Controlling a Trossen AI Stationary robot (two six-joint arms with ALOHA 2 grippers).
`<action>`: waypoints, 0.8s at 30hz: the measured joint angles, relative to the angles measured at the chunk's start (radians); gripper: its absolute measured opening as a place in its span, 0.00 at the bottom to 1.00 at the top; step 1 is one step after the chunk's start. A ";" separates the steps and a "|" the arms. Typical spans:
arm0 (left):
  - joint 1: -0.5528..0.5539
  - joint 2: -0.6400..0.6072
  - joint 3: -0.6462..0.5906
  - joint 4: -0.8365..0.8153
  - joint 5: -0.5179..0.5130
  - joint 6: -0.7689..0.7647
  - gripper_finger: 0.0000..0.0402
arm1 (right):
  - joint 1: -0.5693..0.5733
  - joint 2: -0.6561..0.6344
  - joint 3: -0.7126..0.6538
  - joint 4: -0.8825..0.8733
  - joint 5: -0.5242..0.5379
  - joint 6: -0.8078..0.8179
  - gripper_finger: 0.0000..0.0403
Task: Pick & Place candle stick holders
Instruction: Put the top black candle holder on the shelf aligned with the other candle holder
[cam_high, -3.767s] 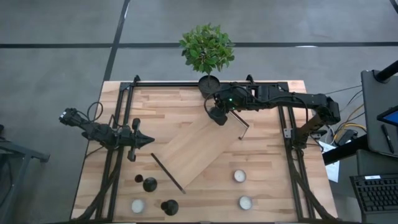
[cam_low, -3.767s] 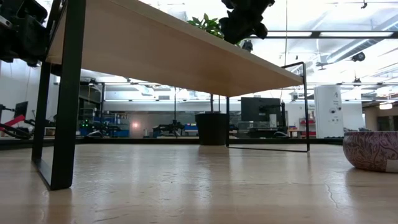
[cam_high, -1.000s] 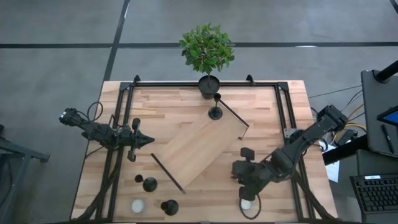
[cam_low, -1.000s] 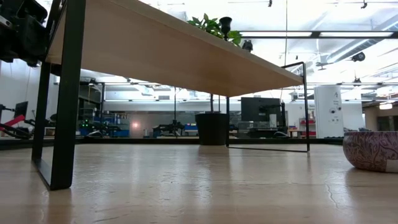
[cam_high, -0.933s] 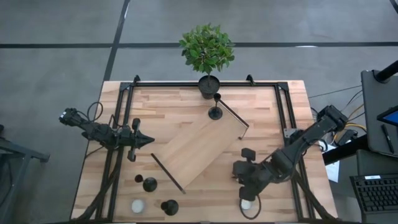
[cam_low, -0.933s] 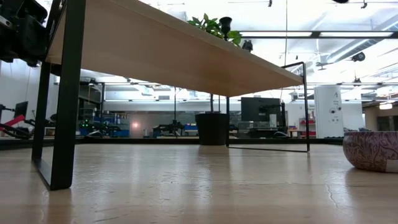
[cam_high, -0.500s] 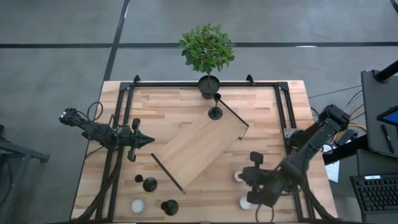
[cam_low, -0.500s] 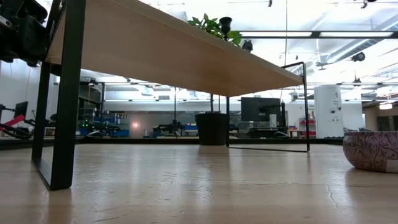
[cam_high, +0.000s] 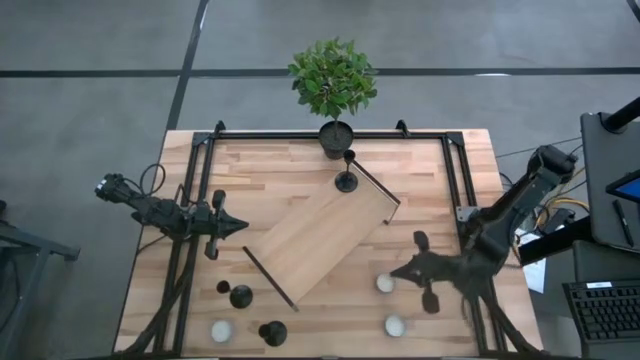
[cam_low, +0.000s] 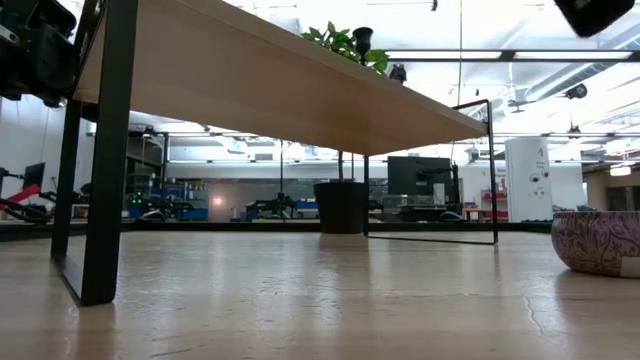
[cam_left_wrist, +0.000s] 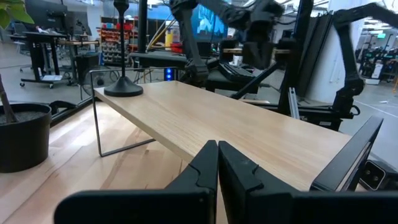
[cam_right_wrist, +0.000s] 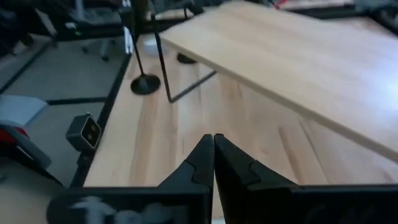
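Note:
One black candle stick holder (cam_high: 346, 180) stands by its disc base on the far corner of a raised wooden shelf (cam_high: 320, 240). It also shows in the left wrist view (cam_left_wrist: 123, 90) and the low view (cam_low: 362, 40). Two more holders (cam_high: 241, 296) (cam_high: 272, 332) stand on the table at the near left; both show in the right wrist view (cam_right_wrist: 145, 84). My left gripper (cam_high: 243, 227) is shut and empty left of the shelf, as its wrist view (cam_left_wrist: 217, 149) shows. My right gripper (cam_high: 395, 272) is shut and empty right of the shelf, pointing toward the table's left, as its wrist view (cam_right_wrist: 213, 142) shows.
A black pot with a green plant (cam_high: 335, 135) stands at the table's far edge. White candles lie at the near left (cam_high: 221, 330) and near right (cam_high: 385, 283) (cam_high: 395, 325). Black frame rails (cam_high: 190, 250) run along both table sides.
My right arm has swung from above the shelf's far corner toward the near-right candles. Its gripper has turned and now points toward the table's left. Both near-right candles now show uncovered.

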 joint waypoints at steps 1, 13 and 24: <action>0.000 0.000 0.000 0.000 0.000 0.000 0.02 | 0.000 -0.040 -0.036 0.031 0.000 -0.024 0.02; 0.000 0.000 0.000 0.000 0.000 0.000 0.02 | -0.040 -0.549 -0.372 0.153 -0.032 -0.244 0.02; 0.000 0.000 0.000 0.000 0.000 0.000 0.02 | -0.131 -0.906 -0.539 0.129 -0.135 -0.419 0.02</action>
